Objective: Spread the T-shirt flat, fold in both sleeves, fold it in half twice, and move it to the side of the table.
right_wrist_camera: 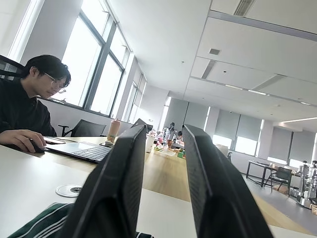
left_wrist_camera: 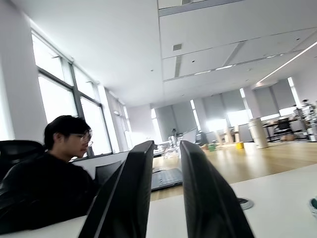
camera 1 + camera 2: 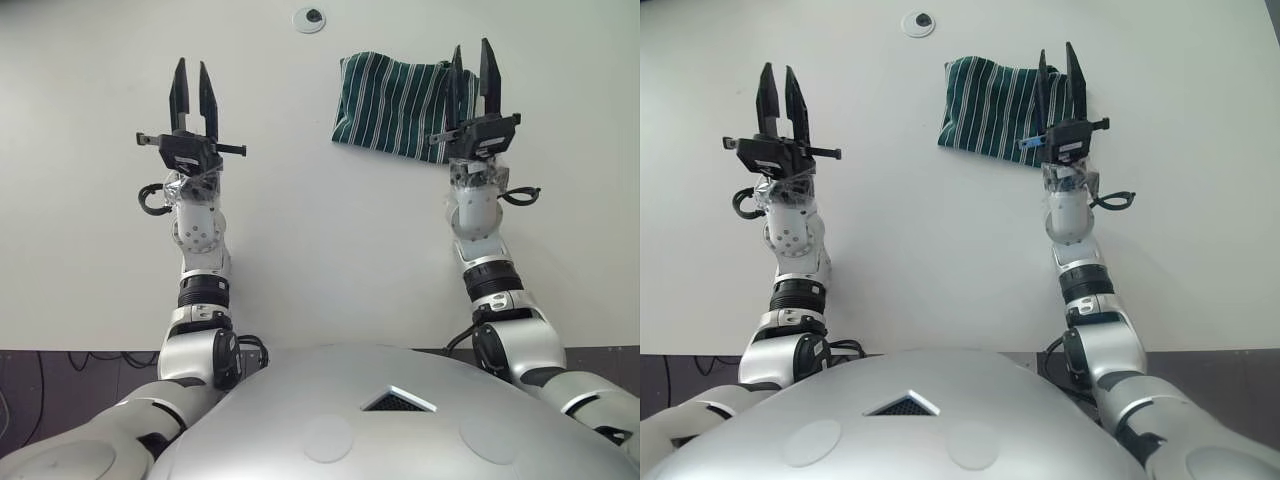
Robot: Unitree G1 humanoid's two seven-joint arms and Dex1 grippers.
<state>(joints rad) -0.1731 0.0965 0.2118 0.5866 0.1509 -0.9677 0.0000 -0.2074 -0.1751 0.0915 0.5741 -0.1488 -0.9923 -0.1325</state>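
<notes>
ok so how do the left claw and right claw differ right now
The left claw hangs over bare table, well clear of the folded T-shirt; the right claw sits at the T-shirt's right edge, overlapping it in the head views. The right claw also reaches slightly farther across the table than the left claw. Both are open, empty and point away from the robot.

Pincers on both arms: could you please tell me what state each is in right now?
Left pincer: open, holding nothing.
Right pincer: open, empty, by the folded green-and-white striped T-shirt.
</notes>
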